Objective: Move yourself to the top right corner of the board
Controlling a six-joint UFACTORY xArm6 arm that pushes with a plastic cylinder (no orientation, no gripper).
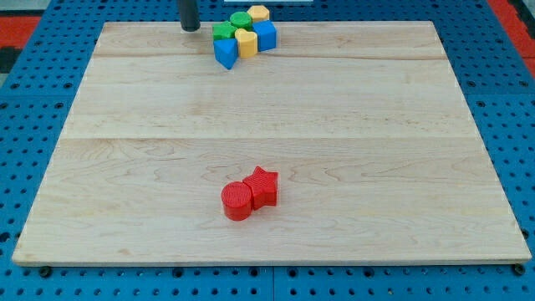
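Note:
My tip [191, 28] stands at the view's top edge of the wooden board [267, 125], left of centre. Just to its right is a tight cluster of blocks: a green block [222, 33], a green cylinder [241, 20], a yellow hexagonal block [258, 12], a yellow block [245, 42], a blue cube [265, 35] and a blue block [225, 53]. My tip is apart from the cluster, about a block's width left of the green block. The board's top right corner [430, 25] is far to the right of my tip.
A red cylinder [236, 201] and a red star block [262, 186] touch each other in the lower middle of the board. A blue pegboard [33, 58] surrounds the board on all sides.

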